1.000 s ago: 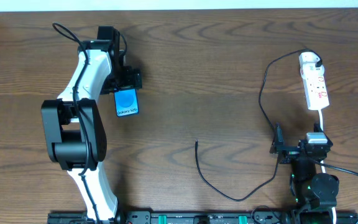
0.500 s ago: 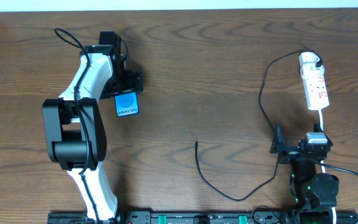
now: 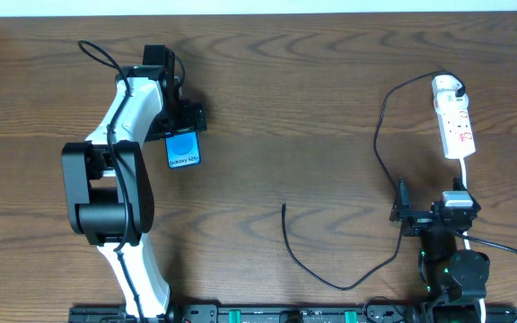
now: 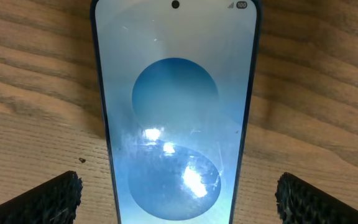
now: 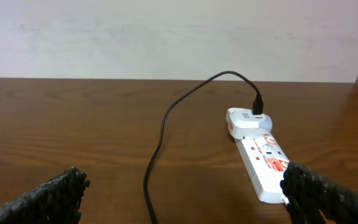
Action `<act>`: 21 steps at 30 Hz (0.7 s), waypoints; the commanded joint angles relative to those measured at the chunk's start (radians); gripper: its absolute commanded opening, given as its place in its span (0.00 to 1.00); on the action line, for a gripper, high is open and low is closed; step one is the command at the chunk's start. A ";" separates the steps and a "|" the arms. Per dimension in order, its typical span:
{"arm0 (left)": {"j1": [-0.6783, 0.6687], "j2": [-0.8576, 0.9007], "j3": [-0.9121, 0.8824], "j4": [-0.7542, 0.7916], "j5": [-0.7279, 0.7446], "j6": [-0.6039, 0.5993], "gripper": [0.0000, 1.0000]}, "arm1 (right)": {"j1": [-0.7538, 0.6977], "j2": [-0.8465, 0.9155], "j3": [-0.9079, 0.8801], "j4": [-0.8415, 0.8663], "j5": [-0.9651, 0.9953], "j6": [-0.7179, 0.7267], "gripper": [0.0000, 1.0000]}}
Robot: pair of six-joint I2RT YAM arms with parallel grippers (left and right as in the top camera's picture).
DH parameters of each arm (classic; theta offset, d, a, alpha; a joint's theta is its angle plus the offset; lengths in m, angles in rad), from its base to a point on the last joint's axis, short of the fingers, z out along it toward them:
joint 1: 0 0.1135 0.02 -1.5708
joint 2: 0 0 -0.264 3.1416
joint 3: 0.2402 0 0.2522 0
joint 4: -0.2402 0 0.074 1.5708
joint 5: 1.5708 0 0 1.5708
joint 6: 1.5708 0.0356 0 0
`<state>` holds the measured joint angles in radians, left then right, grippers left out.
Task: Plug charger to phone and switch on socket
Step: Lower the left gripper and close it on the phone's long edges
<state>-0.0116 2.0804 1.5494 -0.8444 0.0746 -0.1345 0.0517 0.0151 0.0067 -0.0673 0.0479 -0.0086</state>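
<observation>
Phone (image 3: 183, 148) labelled "Galaxy S25+", corner reading "100"

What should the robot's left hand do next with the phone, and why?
Probably close the left gripper gently on the phone. Its fingers are open, one on each side of the phone with bare table between. The phone lies flat, far from the charger, so it likely needs gripping first.
</observation>
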 commanded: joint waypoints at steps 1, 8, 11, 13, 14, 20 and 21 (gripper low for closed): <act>-0.001 0.020 -0.005 -0.006 -0.015 -0.018 0.99 | 0.008 -0.002 -0.001 -0.004 -0.002 -0.008 0.99; -0.001 0.039 -0.005 -0.005 -0.034 -0.024 1.00 | 0.008 -0.002 -0.001 -0.004 -0.002 -0.008 0.99; -0.001 0.058 -0.005 -0.005 -0.034 -0.024 1.00 | 0.008 -0.002 -0.001 -0.004 -0.002 -0.008 0.99; -0.001 0.070 -0.005 -0.005 -0.034 -0.024 1.00 | 0.008 -0.002 -0.001 -0.004 -0.002 -0.008 0.99; -0.001 0.074 -0.005 -0.005 -0.034 -0.024 1.00 | 0.008 -0.002 -0.001 -0.004 -0.002 -0.008 0.99; -0.001 0.077 -0.005 -0.002 -0.034 -0.024 1.00 | 0.008 -0.002 -0.001 -0.004 -0.002 -0.008 0.99; -0.001 0.077 -0.005 -0.002 -0.034 -0.024 1.00 | 0.008 -0.002 -0.001 -0.004 -0.002 -0.008 0.99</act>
<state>-0.0116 2.1509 1.5486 -0.8436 0.0540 -0.1539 0.0517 0.0151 0.0067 -0.0673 0.0479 -0.0086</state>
